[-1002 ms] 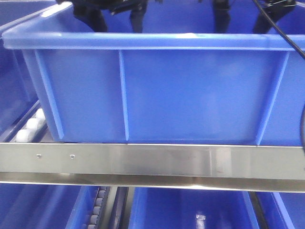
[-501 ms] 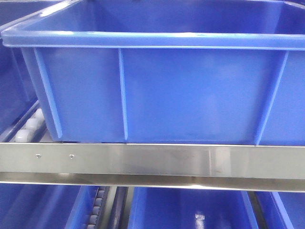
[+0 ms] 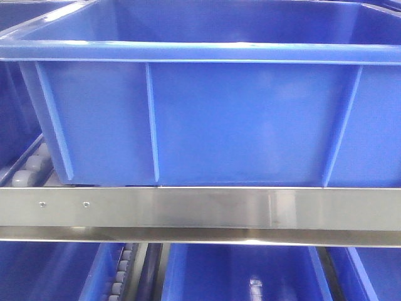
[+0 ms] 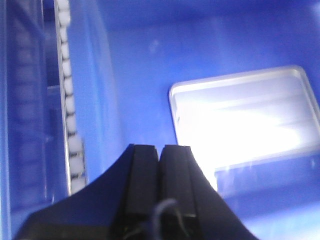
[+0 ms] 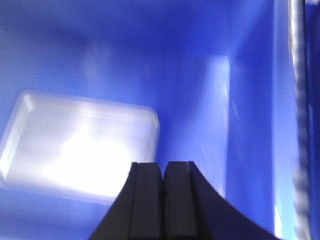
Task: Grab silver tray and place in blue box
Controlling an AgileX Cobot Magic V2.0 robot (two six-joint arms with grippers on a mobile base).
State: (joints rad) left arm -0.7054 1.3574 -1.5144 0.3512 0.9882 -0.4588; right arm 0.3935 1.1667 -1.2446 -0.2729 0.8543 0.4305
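The silver tray (image 4: 245, 120) lies flat on the floor of the blue box (image 4: 140, 75), glaring bright under the light. My left gripper (image 4: 160, 147) hangs above the box floor, left of the tray, shut with nothing between its fingers. In the right wrist view the silver tray (image 5: 80, 147) appears blurred at the left, and my right gripper (image 5: 163, 164) hovers by its right end, shut and empty. From the front, only the ribbed outer wall of the blue box (image 3: 207, 119) shows; tray and grippers are out of that view.
The box rests on a roller conveyor with white rollers (image 4: 70, 100) along its left side and a steel front rail (image 3: 200, 210). More blue crates (image 3: 244, 276) sit on the shelf below and beside it.
A second ago both arms showed above the box rim in the front view; they have lifted out of that view. The camera has shifted slightly, so the box appears further left.
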